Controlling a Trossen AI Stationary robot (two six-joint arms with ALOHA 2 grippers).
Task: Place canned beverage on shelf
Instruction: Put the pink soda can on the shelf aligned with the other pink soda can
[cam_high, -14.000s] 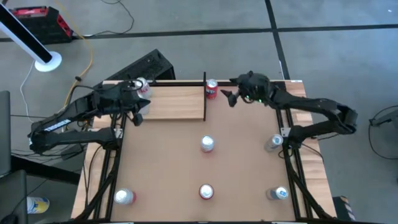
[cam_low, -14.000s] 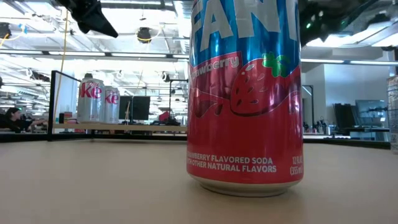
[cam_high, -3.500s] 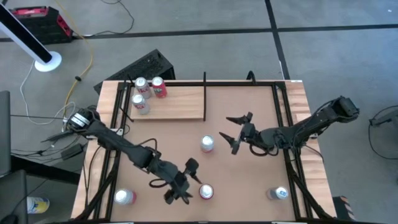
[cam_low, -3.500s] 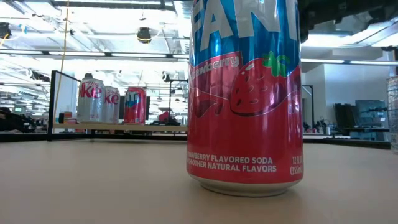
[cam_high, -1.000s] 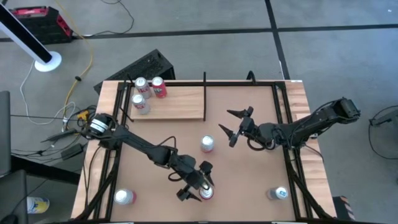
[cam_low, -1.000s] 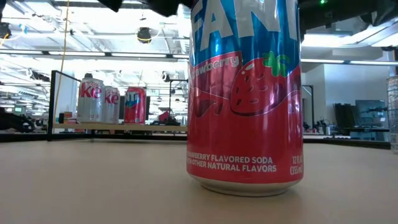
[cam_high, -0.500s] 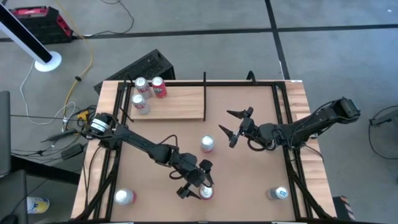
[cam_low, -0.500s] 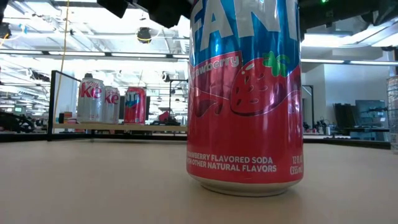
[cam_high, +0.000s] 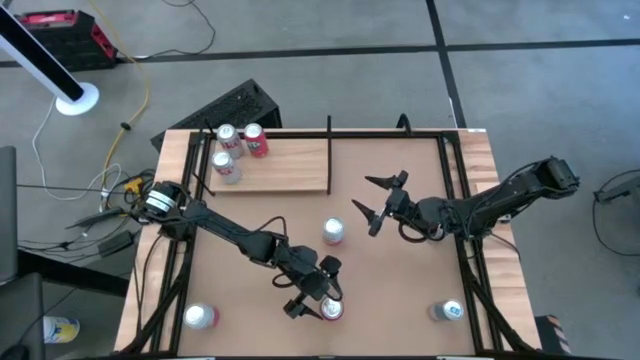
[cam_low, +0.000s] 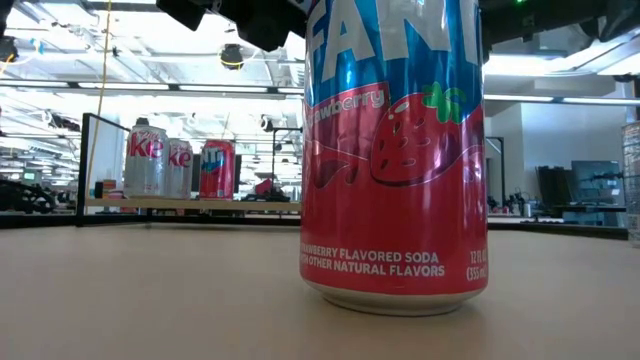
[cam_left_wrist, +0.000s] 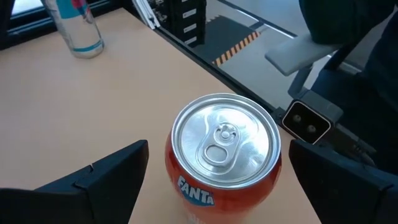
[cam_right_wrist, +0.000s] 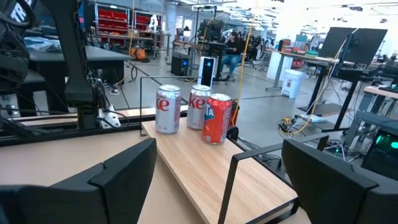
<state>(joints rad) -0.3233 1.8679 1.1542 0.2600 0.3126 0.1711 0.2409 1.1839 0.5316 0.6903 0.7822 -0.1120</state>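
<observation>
A red Fanta can (cam_left_wrist: 222, 152) stands upright on its base near the table's front edge (cam_high: 330, 308) and fills the low view (cam_low: 393, 150). My left gripper (cam_high: 312, 290) is open, with one finger (cam_left_wrist: 106, 177) on each side of the can's top, apart from it. My right gripper (cam_high: 373, 200) hovers open at mid-table, pointing toward the shelf (cam_right_wrist: 211, 168). The pale wood shelf (cam_high: 285, 165) lies at the far left and carries three upright cans (cam_high: 238, 145).
A silver can (cam_high: 333, 232) stands at mid-table between the two grippers. Further cans stand near the front left corner (cam_high: 200, 317) and the front right corner (cam_high: 448, 312). The shelf's black upright (cam_high: 329, 155) rises at its right end. A small camera (cam_left_wrist: 308, 121) sits just past the Fanta can.
My left gripper has moved far across and down to the Fanta can's top and opened. The can has kept still, and my right gripper has moved across and slightly up.
</observation>
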